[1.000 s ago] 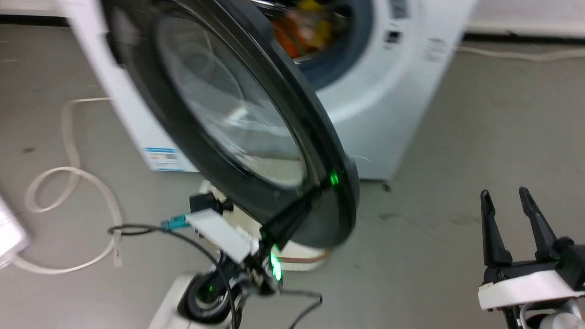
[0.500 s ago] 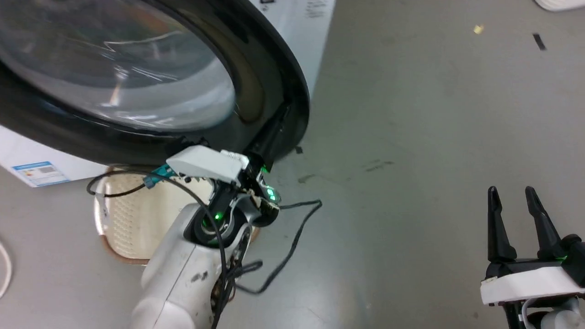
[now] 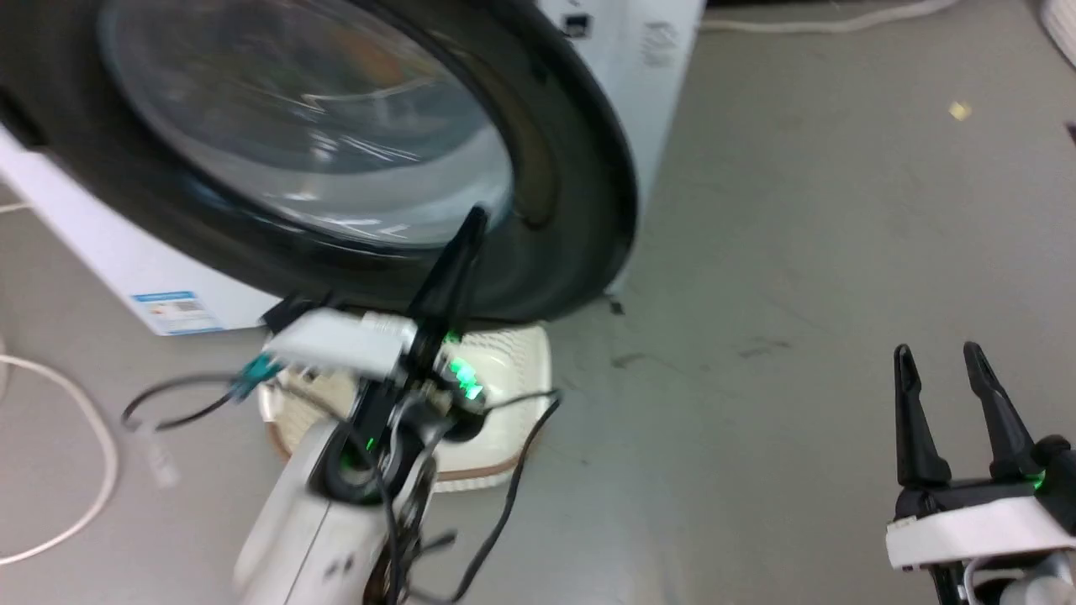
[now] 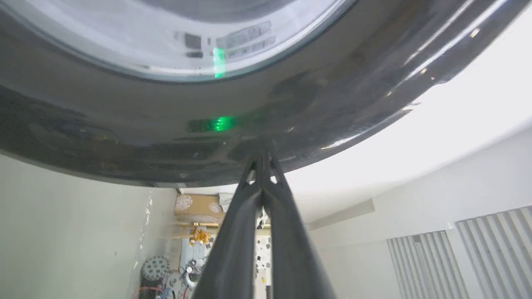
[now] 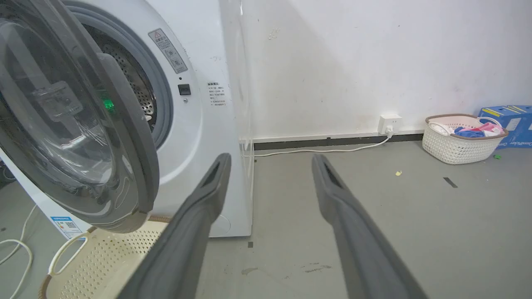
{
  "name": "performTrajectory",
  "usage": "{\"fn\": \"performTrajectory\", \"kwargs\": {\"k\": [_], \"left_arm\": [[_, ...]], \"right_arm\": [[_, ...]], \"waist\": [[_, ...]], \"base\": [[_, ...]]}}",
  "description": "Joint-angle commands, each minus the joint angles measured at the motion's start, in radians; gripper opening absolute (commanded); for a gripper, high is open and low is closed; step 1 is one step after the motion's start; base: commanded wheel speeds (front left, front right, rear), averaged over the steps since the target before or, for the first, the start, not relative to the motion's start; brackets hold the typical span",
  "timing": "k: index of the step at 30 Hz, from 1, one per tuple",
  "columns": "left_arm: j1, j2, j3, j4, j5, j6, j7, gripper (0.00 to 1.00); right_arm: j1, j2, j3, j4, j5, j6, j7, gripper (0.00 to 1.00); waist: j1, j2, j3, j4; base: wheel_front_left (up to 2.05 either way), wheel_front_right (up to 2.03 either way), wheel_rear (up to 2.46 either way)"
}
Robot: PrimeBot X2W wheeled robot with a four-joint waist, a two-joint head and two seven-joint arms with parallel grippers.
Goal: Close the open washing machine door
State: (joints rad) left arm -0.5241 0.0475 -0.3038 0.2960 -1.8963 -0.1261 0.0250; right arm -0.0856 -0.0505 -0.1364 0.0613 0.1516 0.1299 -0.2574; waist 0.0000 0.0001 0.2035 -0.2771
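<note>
Washing machine door (image 3: 572,193) ajar, angled partway across the drum opening (image 5: 135,87), upper left. Left gripper (image 3: 466,231), fingers pressed together, tips off its glossy lower rim: drawing away, leaving it unlatched. Right gripper (image 3: 938,353) spread, idle, well apart.

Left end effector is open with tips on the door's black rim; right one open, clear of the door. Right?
No: the left end effector is shut, jaws pressed together, as the left wrist view shows. Its tips are clear of the door's black rim, and the right end effector is open, clear of the door.
</note>
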Motion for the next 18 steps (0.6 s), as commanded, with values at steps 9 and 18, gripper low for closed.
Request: {"fn": "performTrajectory", "kwargs": {"k": [9,18], "left_arm": [[0.301,0.209,-0.059,-0.199,0.533,-0.004,-0.226,1.0],[0.448,0.239,0.062,-0.294,1.333,0.108,-0.286,1.0]], "right_arm": [[0.075,0.0,0.019,-0.038,-0.038,0.001,-0.004,1.0],[0.128,0.0,0.052,-0.057,-0.051,0.001,-0.004,1.0]], "waist": [[0.0,-0.0001,-0.151,0.202],[0.0,-0.0001,-0.199,0.315]], "base": [[0.0,0.0,0.0],[0.0,0.0,0.0]]}}
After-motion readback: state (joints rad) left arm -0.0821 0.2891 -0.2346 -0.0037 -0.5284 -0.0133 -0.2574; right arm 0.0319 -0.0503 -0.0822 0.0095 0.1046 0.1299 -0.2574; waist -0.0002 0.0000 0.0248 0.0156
